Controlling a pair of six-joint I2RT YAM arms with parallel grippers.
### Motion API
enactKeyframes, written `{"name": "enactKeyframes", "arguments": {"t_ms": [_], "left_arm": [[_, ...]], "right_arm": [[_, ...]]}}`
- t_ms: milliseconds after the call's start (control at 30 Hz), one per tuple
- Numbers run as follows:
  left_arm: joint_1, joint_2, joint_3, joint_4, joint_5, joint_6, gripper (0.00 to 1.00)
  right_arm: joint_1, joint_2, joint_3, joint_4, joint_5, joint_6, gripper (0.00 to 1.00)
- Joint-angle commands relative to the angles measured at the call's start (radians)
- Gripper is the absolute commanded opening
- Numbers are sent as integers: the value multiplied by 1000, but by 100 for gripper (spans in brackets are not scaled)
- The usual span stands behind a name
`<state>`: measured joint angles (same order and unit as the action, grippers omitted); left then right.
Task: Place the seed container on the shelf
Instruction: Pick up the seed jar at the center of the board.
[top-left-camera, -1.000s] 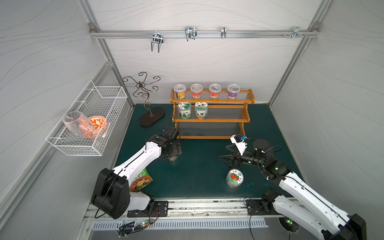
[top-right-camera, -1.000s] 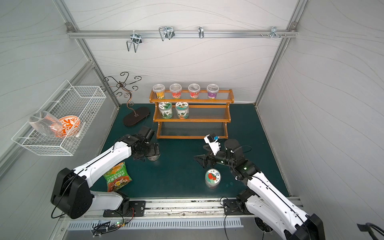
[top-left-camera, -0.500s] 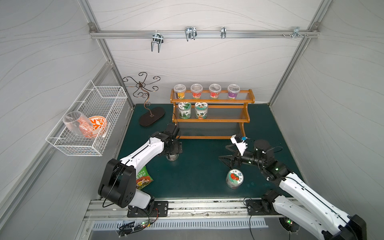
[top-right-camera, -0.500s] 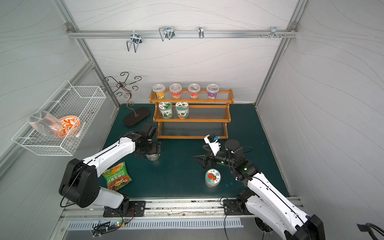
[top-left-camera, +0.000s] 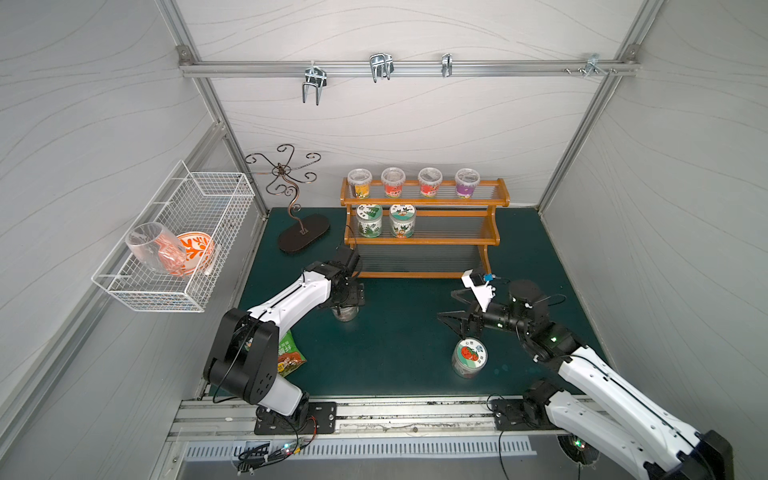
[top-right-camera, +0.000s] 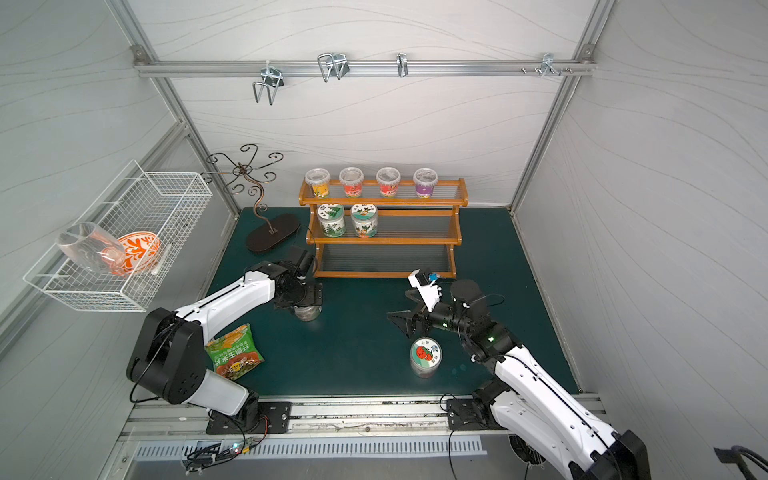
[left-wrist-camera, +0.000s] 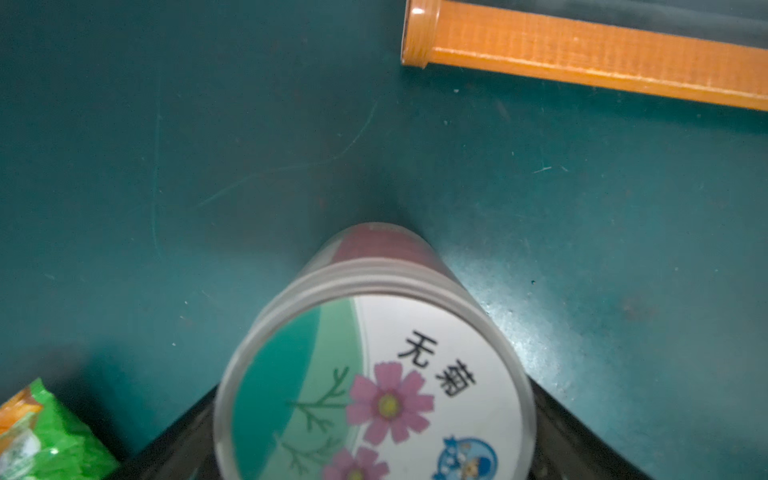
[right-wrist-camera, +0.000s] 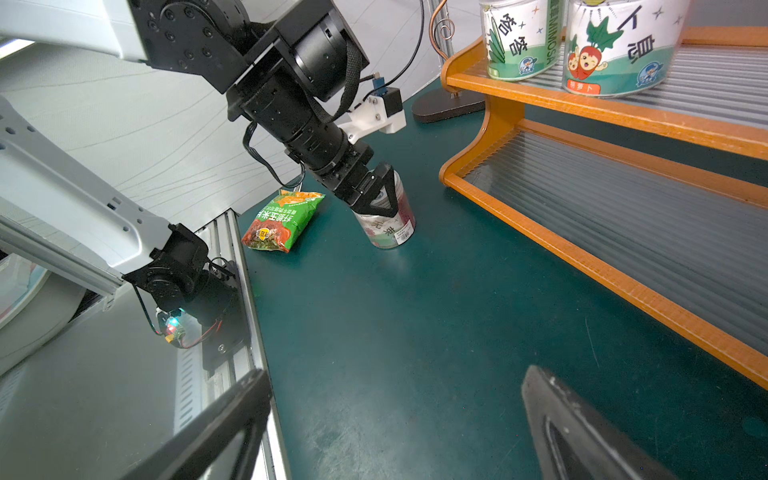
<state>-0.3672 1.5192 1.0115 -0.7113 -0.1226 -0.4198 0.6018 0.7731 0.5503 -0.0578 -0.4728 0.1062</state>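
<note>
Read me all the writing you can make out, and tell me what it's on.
"无" and "菊": flower-printed lid of the seed container.
"MIMOSA" and "答答": green-labelled jar on the shelf.
"胡萝卜": orange tag on the carrot jar beside it.
Too small or blurred to read: the snack bag, the tomato-lid jar, the four top-tier cups.

white arms (top-left-camera: 291, 299), black joints, cables; right gripper (top-left-camera: 446, 304) black, triangular-fingered.
</note>
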Motion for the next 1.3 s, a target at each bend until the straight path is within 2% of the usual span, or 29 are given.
{"name": "enactKeyframes", "arguments": {"t_ms": [0, 233, 367, 533, 700, 833, 1067, 1267], "left_arm": [[5, 6, 38, 37, -4, 23, 87], [-4, -60, 71, 8, 76, 80, 74], [-80, -145, 119, -30, 143, 163, 70], [-229, -204, 219, -95, 238, 298, 68], [-334, -214, 328, -182, 323, 419, 67], [-360, -238, 377, -224, 424, 532, 66], [-396, -267, 428, -283, 492, 681, 67], [-423, -270, 440, -274, 539, 758, 68]], "right_arm": [[6, -12, -10, 30, -16, -7, 99], [6, -8, -23, 69, -33, -4, 99], [5, 16, -27, 135, -73, -11, 99], [6, 75, -29, 224, -153, -60, 99], [5, 125, -24, 283, -215, -146, 99], [-2, 149, -12, 292, -249, -187, 99], [11, 190, 26, 280, -366, -220, 99], [117, 210, 71, 214, -345, -339, 99]]}}
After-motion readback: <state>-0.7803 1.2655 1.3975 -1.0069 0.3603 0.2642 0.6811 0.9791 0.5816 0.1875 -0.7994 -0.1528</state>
